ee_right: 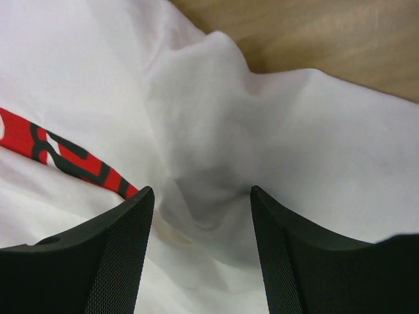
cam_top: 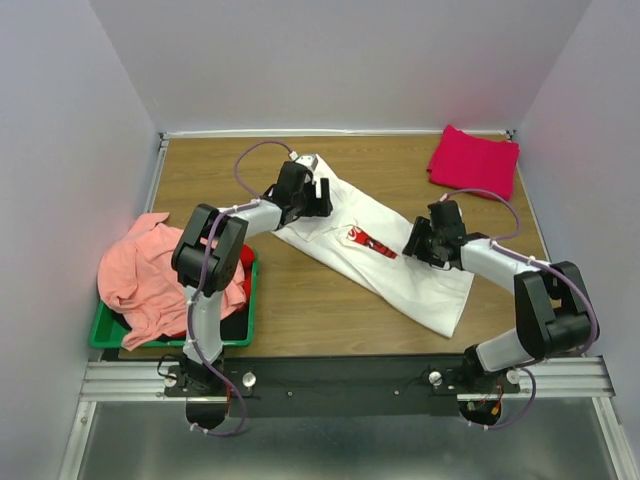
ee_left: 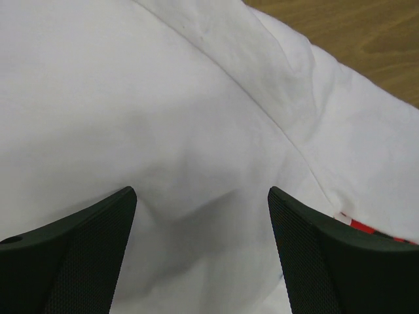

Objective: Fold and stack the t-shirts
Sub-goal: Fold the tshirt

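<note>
The large white t-shirt [cam_top: 400, 262] lies diagonally across the table's middle, its red chest print [cam_top: 372, 240] facing up. My left gripper [cam_top: 316, 196] is open and pressed down on the shirt's far left end; in the left wrist view [ee_left: 201, 193] only white cloth [ee_left: 163, 98] lies between the jaws. My right gripper [cam_top: 416, 244] is open on the shirt's right edge; in the right wrist view [ee_right: 200, 191] a raised fold of white cloth [ee_right: 203, 131] sits between the jaws, beside the print [ee_right: 39, 144]. A folded magenta-red t-shirt [cam_top: 473, 160] lies at the back right.
A green bin [cam_top: 100, 335] stands at the near left. A salmon-pink t-shirt [cam_top: 140, 275] is draped over it, and a red t-shirt [cam_top: 246, 262] shows at its right side. Bare wooden table [cam_top: 300, 310] lies in front of the white shirt. Walls close the table's sides and back.
</note>
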Robot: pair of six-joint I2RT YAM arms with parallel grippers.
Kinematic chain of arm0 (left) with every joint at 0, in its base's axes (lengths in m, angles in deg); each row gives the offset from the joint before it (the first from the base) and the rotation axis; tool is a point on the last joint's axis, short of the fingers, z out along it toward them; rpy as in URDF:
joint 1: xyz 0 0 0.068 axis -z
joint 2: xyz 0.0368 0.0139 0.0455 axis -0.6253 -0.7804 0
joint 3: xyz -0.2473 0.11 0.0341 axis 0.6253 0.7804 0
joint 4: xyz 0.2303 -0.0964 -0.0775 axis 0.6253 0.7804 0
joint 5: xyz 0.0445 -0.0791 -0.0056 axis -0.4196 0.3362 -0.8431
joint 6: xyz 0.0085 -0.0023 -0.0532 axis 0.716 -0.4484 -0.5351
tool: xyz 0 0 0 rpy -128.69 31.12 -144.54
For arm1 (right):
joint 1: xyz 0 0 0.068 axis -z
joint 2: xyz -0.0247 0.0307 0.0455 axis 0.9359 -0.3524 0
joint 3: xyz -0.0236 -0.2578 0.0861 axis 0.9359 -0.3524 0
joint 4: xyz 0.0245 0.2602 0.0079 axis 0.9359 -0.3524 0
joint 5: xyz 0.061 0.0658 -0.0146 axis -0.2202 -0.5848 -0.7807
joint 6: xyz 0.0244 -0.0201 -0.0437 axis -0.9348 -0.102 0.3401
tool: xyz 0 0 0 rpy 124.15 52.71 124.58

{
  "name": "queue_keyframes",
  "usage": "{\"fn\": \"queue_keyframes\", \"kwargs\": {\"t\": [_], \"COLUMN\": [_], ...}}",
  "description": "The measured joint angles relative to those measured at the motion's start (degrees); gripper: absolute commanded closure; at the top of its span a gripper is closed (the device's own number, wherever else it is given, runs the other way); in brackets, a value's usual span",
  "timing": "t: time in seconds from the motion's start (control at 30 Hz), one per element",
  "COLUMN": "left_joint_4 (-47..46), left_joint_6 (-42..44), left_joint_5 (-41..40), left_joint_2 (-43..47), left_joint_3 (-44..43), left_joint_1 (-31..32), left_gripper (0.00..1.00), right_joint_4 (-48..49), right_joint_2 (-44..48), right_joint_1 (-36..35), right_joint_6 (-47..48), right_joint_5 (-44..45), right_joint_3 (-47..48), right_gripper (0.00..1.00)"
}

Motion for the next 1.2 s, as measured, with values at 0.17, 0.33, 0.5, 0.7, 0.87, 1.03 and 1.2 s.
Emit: {"fn": "queue_keyframes", "kwargs": {"t": [0.17, 0.33, 0.5, 0.7, 0.87, 1.03, 1.2], "left_joint_4": [4.39, 5.49, 4.57, 3.48, 1.68, -0.42, 0.39], "left_joint_6": [1.92, 2.27, 1.84, 1.18, 0.68, 0.31, 0.55], "left_joint_5": [-0.02, 0.00, 1.46, 3.87, 5.60, 7.63, 11.08], "left_joint_2": [-0.98, 4.09, 12.81, 13.53, 8.44, 4.57, -0.04], "left_joint_3": [-6.36, -3.28, 6.14, 12.07, 10.58, 6.51, 0.00], "left_joint_1": [-1.66, -1.31, -0.87, 0.28, 0.44, -0.17, -1.46], "left_gripper": [0.11, 0.11, 0.10, 0.09, 0.09, 0.10, 0.11], "right_joint_4": [-7.43, -10.56, -11.08, -9.60, -8.09, -7.72, -6.95], "right_joint_2": [4.76, 9.88, 10.38, 8.92, 6.62, 5.75, 6.51], "right_joint_1": [-3.63, -3.98, -4.24, -4.26, -4.26, -4.31, -5.57], "right_joint_6": [-2.27, -1.97, 0.07, 1.36, 1.31, 0.72, -1.88], "right_joint_5": [2.43, 3.69, 4.66, 4.37, 3.91, 3.72, 3.63], "right_joint_3": [-0.46, -0.11, 0.28, -0.24, -1.03, -2.47, -3.93], "right_gripper": [0.32, 0.32, 0.32, 0.32, 0.32, 0.32, 0.32]}}
